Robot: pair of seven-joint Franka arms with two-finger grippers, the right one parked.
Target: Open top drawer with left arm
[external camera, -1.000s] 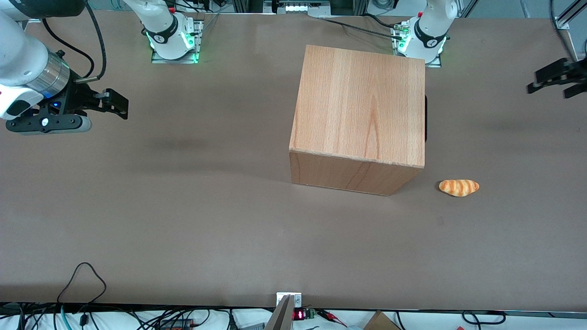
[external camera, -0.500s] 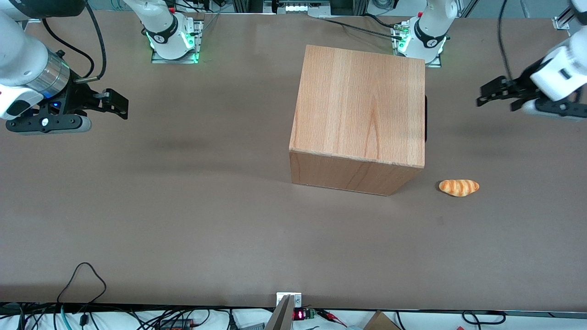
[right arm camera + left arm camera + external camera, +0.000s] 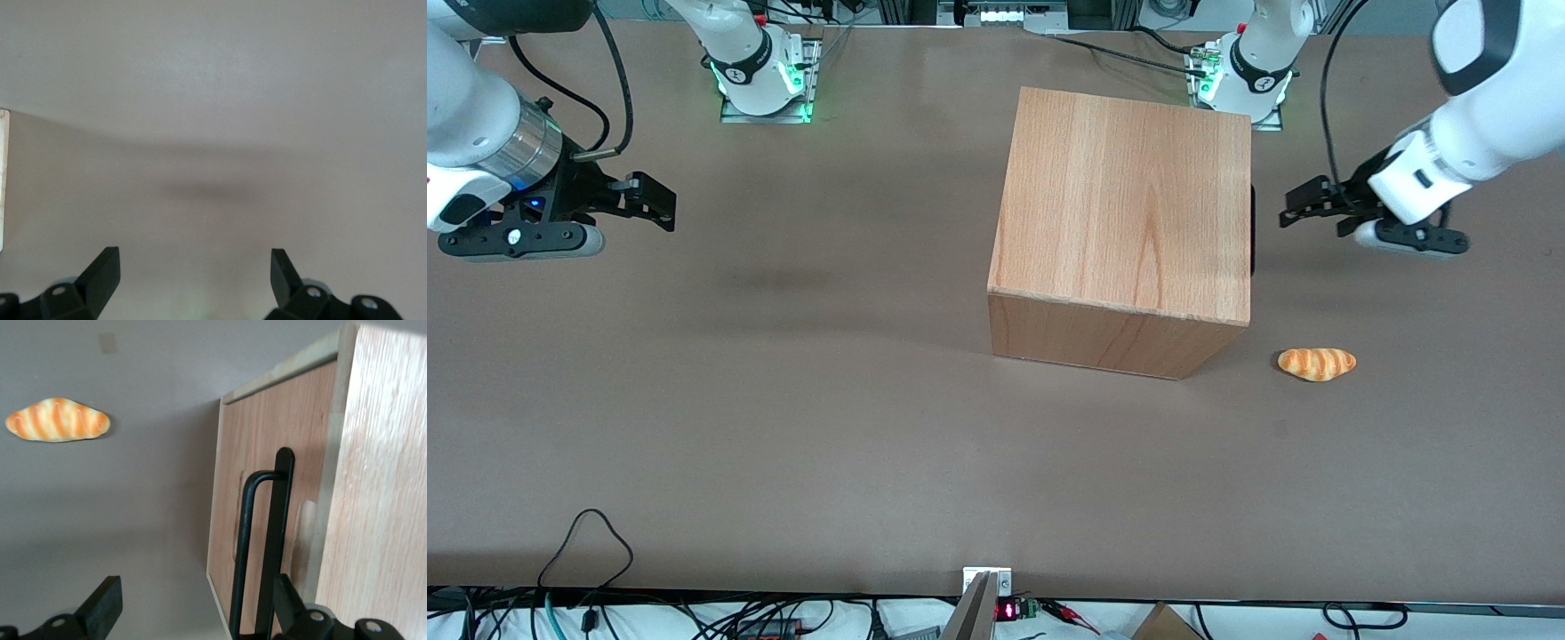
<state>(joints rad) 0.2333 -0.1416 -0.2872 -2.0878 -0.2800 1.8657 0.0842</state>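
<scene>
The wooden cabinet (image 3: 1125, 204) stands mid-table, its front facing the working arm's end. The top drawer is shut; in the front view only a black sliver of its handle (image 3: 1253, 229) shows at the casing's edge. The left wrist view shows the drawer front panel (image 3: 263, 433) with the long black handle (image 3: 248, 540) standing off it. My left arm (image 3: 1463, 133) reaches in from the working arm's end. Its gripper (image 3: 1303, 206) is open and empty, in front of the cabinet at handle height, a short gap away. In the left wrist view the gripper (image 3: 195, 597) has one finger (image 3: 288, 597) overlapping the handle.
A striped orange bread roll (image 3: 1316, 364) lies on the brown table, nearer the front camera than my gripper and beside the cabinet's front corner; it also shows in the left wrist view (image 3: 57, 419). The arm bases (image 3: 1240, 76) stand at the table's edge farthest from the camera.
My left arm has swept in from the working arm's end of the table toward the cabinet's front. The gripper now hangs close to the drawer handle. The drawer has not moved.
</scene>
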